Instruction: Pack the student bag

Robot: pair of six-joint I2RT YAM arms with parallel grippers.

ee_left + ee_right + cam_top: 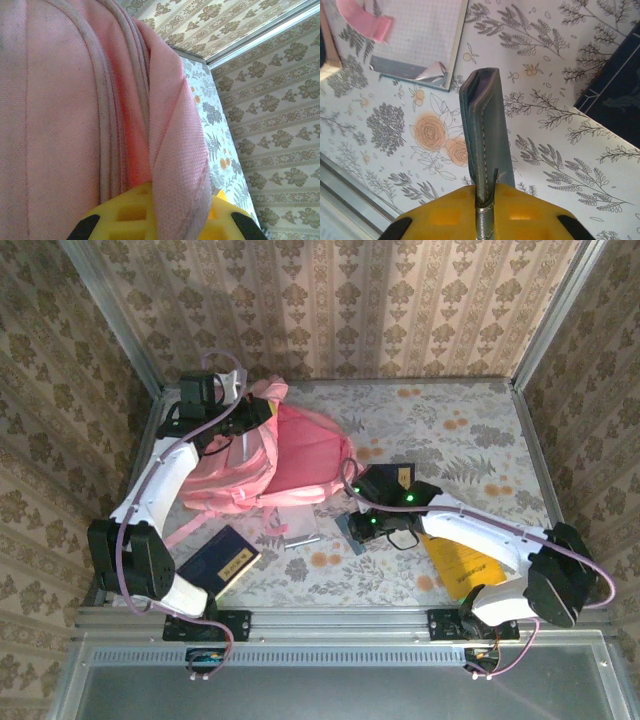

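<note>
The student bag (300, 455), a large pink backpack, lies at the table's back left with its red-pink inside showing. My left gripper (243, 418) is at the bag's top edge. In the left wrist view a fold of the bag's pink fabric (177, 165) runs between the yellow jaws of my left gripper (172, 220), which is shut on it. My right gripper (362, 525) is at the table's middle. In the right wrist view my right gripper (485, 207) is shut on the end of a slim grey leather case (482, 125), held on edge just above the floral tablecloth.
A dark blue book (222, 560) lies front left and a yellow book (458, 565) lies under the right arm. A dark notebook (393, 478) is behind the right gripper. A grid-paper pad (420, 35) and a pink strap (365, 20) lie beyond the case. Metal rails edge the table.
</note>
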